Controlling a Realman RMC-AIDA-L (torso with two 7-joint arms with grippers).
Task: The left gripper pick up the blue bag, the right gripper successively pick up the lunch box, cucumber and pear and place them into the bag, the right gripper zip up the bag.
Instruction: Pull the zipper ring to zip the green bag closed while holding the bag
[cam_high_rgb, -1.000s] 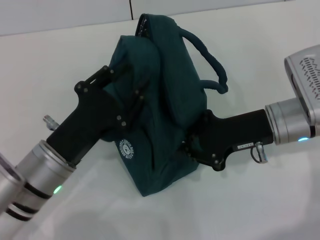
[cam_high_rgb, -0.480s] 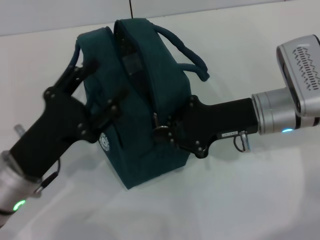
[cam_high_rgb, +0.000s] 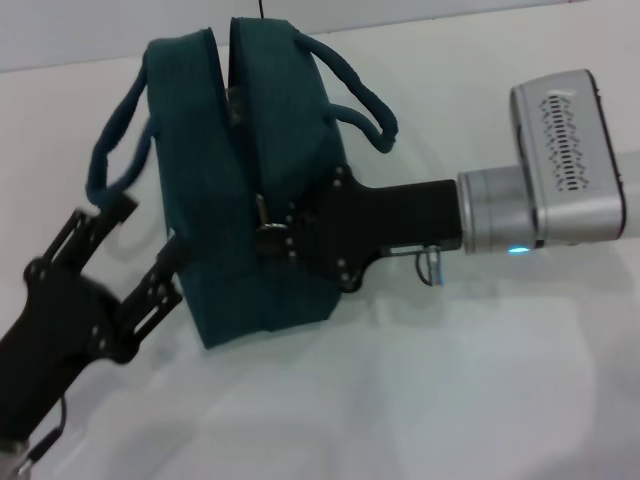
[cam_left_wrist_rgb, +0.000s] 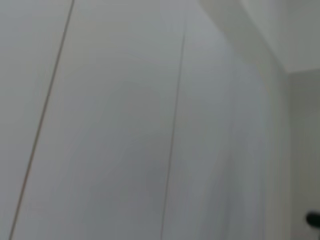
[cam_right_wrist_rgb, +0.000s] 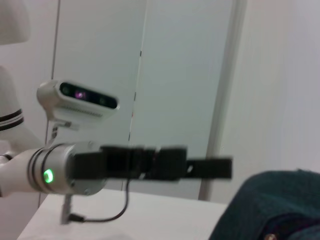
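The blue bag (cam_high_rgb: 250, 190) stands upright on the white table (cam_high_rgb: 480, 380), with its handles out to the sides. My right gripper (cam_high_rgb: 275, 232) reaches in from the right and is shut on the zipper pull (cam_high_rgb: 261, 214) on the bag's near end. My left gripper (cam_high_rgb: 135, 245) is open at the lower left, just off the bag's left side and holding nothing. The right wrist view shows the left gripper (cam_right_wrist_rgb: 220, 167) blurred, with a corner of the bag (cam_right_wrist_rgb: 270, 205). The lunch box, cucumber and pear are out of sight.
The table's far edge meets a pale wall behind the bag (cam_high_rgb: 450, 15). The left wrist view shows only wall panels (cam_left_wrist_rgb: 150, 125). A small cable loop (cam_high_rgb: 430, 265) hangs under the right gripper's body.
The bag has swung upright and shifted left. My left gripper let go of the bag and drew back to the lower left. My right gripper moved left, still on the zipper pull.
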